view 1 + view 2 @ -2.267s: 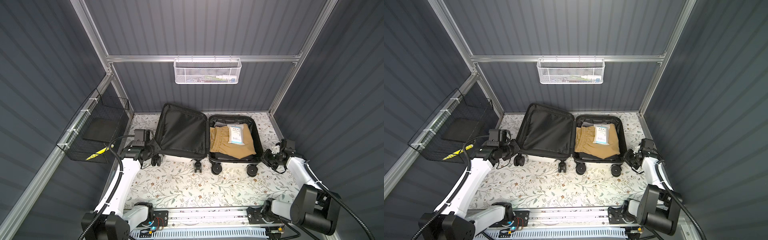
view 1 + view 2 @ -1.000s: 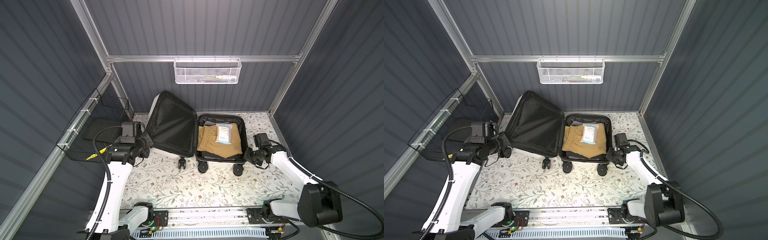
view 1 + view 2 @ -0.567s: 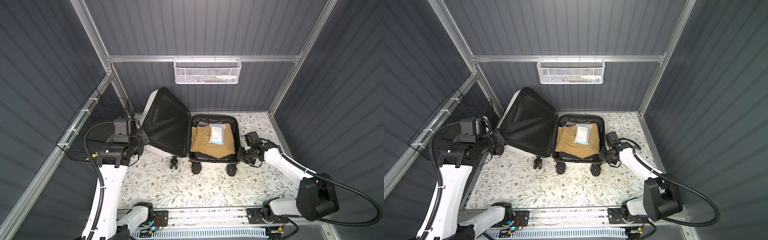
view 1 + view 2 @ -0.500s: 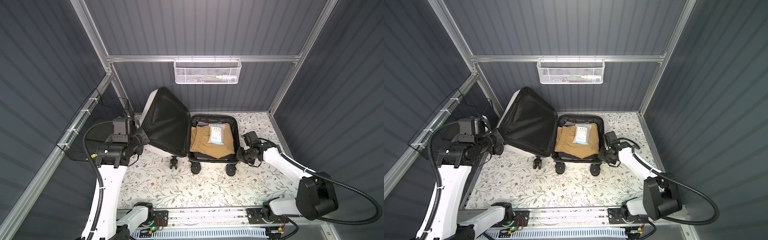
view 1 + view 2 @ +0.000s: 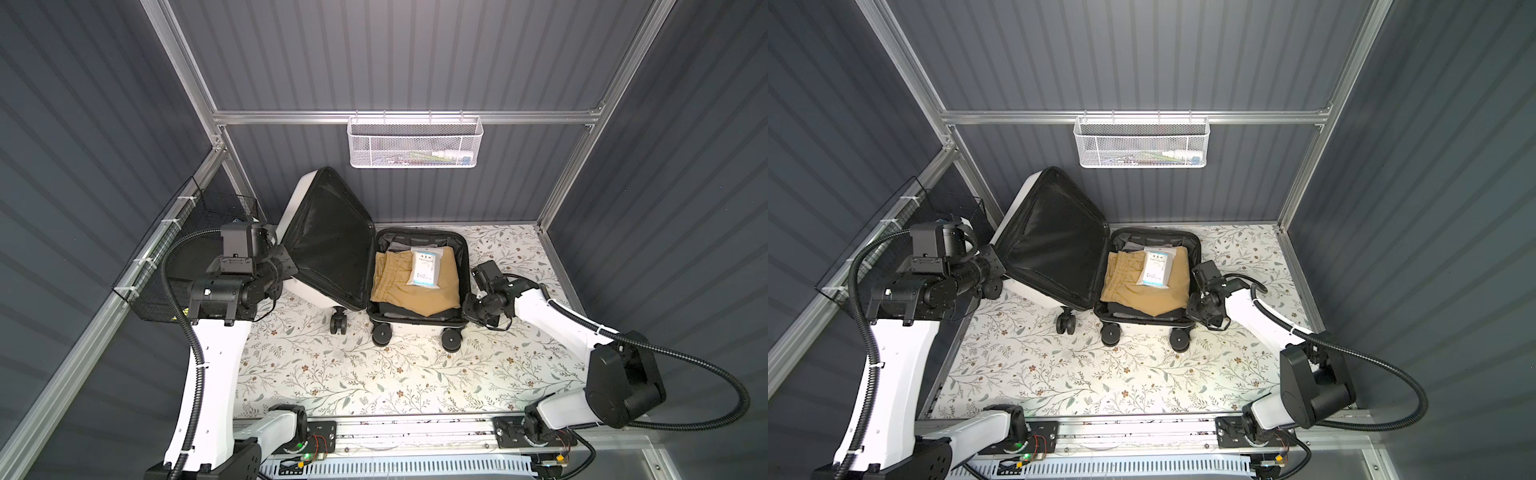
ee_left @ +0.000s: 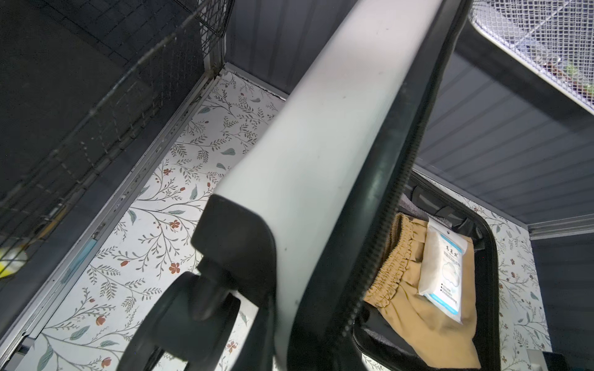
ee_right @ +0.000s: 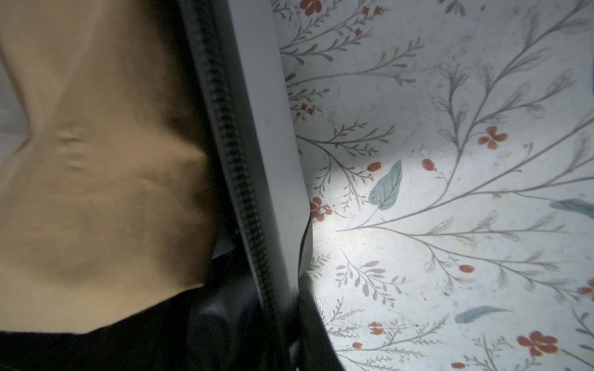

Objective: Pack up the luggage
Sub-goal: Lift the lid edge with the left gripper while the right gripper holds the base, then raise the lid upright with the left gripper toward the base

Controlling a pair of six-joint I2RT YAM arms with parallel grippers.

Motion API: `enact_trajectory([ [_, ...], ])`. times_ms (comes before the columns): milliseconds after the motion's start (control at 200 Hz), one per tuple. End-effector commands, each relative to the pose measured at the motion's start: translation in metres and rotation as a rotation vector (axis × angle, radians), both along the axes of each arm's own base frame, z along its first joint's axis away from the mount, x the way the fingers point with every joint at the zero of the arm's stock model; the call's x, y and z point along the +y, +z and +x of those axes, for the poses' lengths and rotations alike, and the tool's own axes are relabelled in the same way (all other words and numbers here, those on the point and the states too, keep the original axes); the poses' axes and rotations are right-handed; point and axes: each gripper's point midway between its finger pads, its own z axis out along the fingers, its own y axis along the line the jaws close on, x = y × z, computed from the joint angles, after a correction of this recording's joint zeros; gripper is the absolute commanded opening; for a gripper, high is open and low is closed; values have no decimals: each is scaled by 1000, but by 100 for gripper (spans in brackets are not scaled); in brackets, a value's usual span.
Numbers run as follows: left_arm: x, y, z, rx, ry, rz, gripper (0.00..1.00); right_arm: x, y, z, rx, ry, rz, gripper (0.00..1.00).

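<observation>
Both pincers grip narrowly: with the luggage (image 5: 376, 270) open on the counter (image 5: 374, 374) below the white mesh basket (image 5: 413, 143), left pincer (image 5: 286, 259) should swing the half-raised lid (image 5: 328, 245) over squarely while right pincer (image 5: 471, 305) pins the base rim (image 5: 464, 257).

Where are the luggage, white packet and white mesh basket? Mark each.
luggage (image 5: 328, 245): in a top view, black lining of the raised lid.
white packet (image 5: 424, 272): in a top view, middle of its face.
white mesh basket (image 5: 415, 143): in a top view, front mesh wall.

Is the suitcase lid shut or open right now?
Open, about half raised. In both top views the suitcase lid stands tilted above the table, leaving tan shorts and a white packet uncovered in the base.
</observation>
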Motion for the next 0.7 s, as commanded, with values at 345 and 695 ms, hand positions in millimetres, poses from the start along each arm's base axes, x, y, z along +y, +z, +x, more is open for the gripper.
enact_trajectory([
  [345,-83,133,-10,-378,-347,-433,0,114,73,30,-224,291,296,0],
  [695,-93,140,-12,-383,-392,-504,0,160,79,35,-245,378,316,0],
])
